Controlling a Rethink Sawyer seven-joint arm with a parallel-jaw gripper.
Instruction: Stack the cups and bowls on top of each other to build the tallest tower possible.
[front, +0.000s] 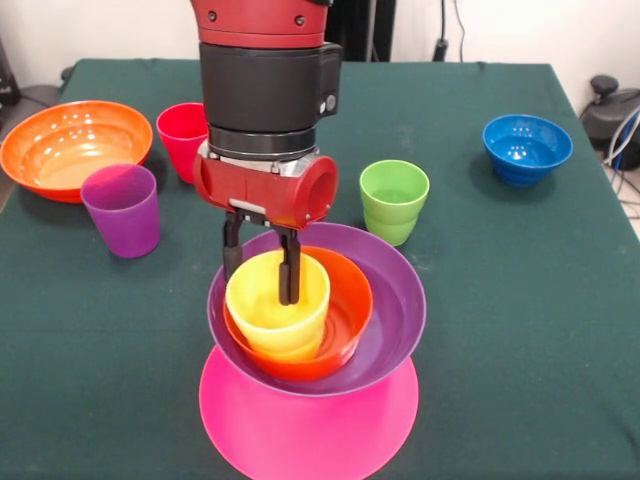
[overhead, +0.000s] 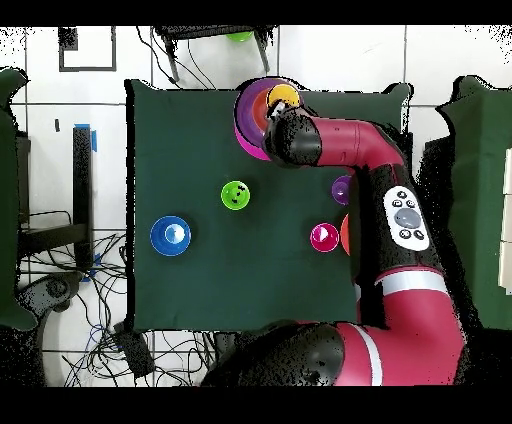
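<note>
Open hand straddles the yellow cup's (front: 277, 318) rim, cup sitting in the small orange bowl (front: 345, 320), inside the purple bowl (front: 390, 300), atop the pink plate (front: 310, 425).

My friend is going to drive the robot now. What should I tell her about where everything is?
Gripper: over the tower, one finger inside the yellow cup and one outside its rim; it is open, not squeezing.
Tower: pink plate at the bottom, then purple bowl, small orange bowl, yellow cup.
Loose on the table: big orange bowl, red cup, purple cup, green cup, blue bowl.
Left: stack the loose pieces.
</note>
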